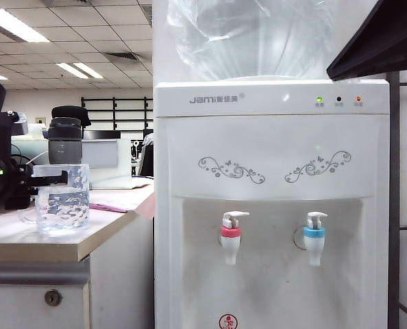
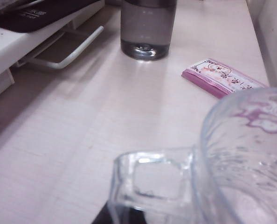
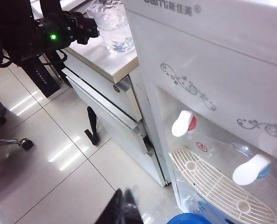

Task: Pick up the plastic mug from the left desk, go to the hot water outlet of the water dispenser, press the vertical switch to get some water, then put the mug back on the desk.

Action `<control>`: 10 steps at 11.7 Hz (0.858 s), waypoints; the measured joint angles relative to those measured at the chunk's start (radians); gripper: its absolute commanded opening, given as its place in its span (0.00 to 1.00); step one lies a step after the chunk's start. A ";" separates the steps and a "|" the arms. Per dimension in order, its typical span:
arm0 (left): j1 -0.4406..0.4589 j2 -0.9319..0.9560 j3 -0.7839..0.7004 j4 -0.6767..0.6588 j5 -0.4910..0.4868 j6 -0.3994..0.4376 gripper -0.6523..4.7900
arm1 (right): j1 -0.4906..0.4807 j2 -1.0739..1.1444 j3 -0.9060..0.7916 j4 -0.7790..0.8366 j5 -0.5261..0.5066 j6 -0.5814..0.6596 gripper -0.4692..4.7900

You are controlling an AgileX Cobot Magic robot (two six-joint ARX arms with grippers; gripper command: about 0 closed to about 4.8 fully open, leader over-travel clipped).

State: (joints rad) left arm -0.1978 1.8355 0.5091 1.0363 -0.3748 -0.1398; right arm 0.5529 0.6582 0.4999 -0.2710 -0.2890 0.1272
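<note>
- the mug (image 1: 62, 197) was gripped by its handle (image 2: 150, 179) in the clamped left gripper (image 1: 49, 179), resting on the desk (image 1: 25, 241).
- the right gripper (image 3: 124, 210) was held shut above the floor, well apart from the dispenser (image 1: 272, 205).

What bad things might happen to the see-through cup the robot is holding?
The left gripper is shut on only the handle of the plastic mug, so the mug may tip or slip. Swinging toward the hot water outlet, it might bump the water dispenser wall beside the left desk.
</note>
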 measured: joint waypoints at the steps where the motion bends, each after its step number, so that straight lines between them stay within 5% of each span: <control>1: 0.000 0.000 0.000 0.002 0.000 0.000 0.11 | 0.000 0.000 0.000 0.000 0.000 0.000 0.08; 5: 0.000 0.001 -0.001 0.055 -0.022 0.008 0.11 | 0.000 0.000 0.000 0.000 0.000 0.000 0.08; 7: 0.000 0.003 -0.002 0.066 -0.177 0.011 0.11 | 0.000 0.000 0.000 0.000 0.000 0.000 0.08; 10: 0.000 0.003 -0.002 0.066 -0.179 0.011 0.11 | 0.000 0.000 0.000 0.000 0.000 0.000 0.08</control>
State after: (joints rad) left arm -0.1974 1.8385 0.5076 1.1027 -0.5537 -0.1287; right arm 0.5529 0.6582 0.4999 -0.2714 -0.2890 0.1272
